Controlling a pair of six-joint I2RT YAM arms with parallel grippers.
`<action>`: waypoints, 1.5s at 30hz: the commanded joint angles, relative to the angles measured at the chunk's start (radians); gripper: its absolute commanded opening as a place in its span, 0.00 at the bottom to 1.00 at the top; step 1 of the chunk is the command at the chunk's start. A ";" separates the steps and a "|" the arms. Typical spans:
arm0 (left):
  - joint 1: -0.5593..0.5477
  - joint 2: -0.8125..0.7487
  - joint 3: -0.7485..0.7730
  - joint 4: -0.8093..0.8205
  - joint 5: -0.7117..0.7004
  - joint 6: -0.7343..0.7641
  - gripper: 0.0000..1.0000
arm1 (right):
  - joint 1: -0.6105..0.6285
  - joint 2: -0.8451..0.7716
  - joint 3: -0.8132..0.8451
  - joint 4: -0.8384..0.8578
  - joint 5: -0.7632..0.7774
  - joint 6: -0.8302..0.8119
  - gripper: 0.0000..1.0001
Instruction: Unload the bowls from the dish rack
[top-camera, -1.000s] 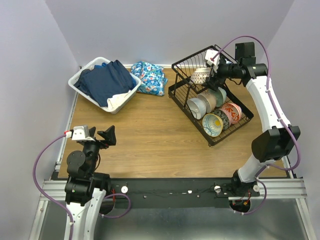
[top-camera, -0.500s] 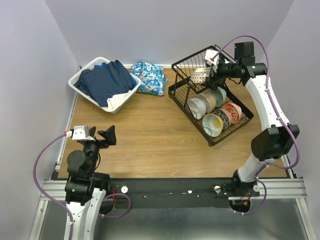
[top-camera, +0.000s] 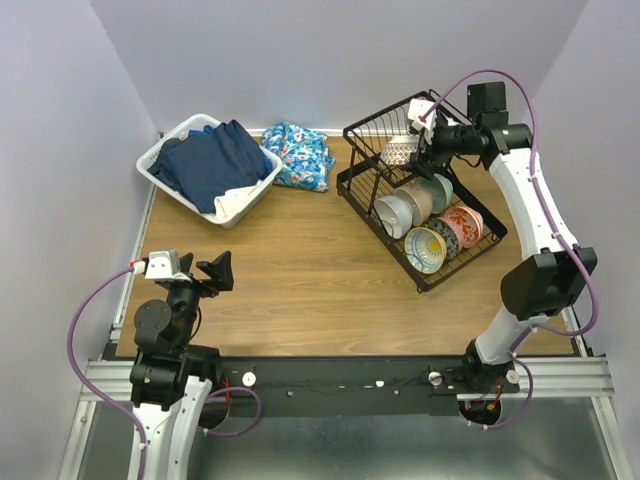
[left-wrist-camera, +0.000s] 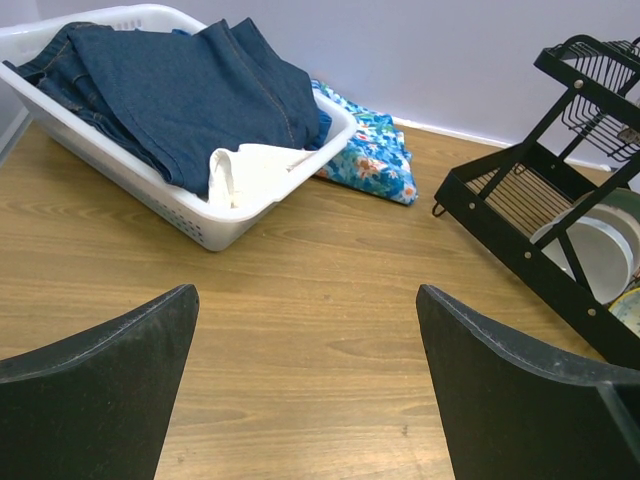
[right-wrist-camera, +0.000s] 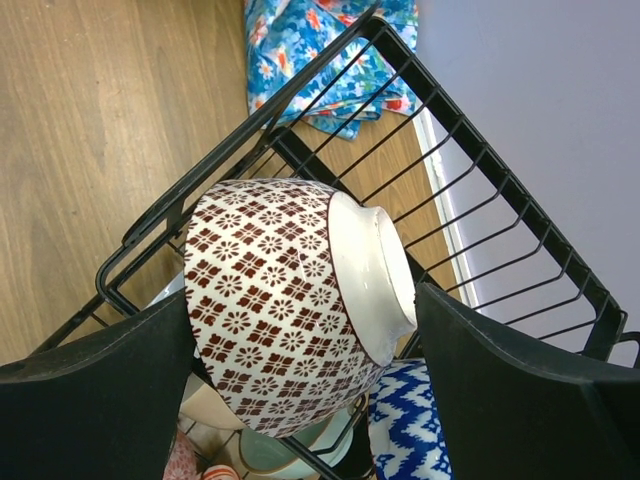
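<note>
right claw (right-wrist-camera: 305, 295) is straddling the patterned bowl (right-wrist-camera: 260, 330), open | left claw (left-wrist-camera: 305, 300) is idling open | risk — round bowl slipping from an off-centre squeeze, or snagging rack (right-wrist-camera: 490, 157) wires

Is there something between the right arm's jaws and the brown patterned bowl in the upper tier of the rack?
Nothing visible. The bowl lies on its side directly between the open jaws, one on each side of it. The wires of the rack show only behind it.

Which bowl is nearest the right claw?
The brown-and-white patterned bowl in the dish rack's upper tier, between the open fingers of the right claw; a blue-and-white bowl stands beside it, the other bowls in the lower row.
</note>
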 joint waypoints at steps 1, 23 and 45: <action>0.000 0.005 -0.009 0.025 0.023 0.014 0.99 | 0.029 0.037 0.037 -0.083 -0.063 0.010 0.91; 0.000 0.005 -0.007 0.025 0.023 0.012 0.99 | 0.029 0.025 0.086 -0.040 -0.051 0.041 0.08; 0.000 -0.004 -0.006 0.017 0.016 0.012 0.99 | 0.033 -0.086 -0.080 0.179 0.016 0.087 0.02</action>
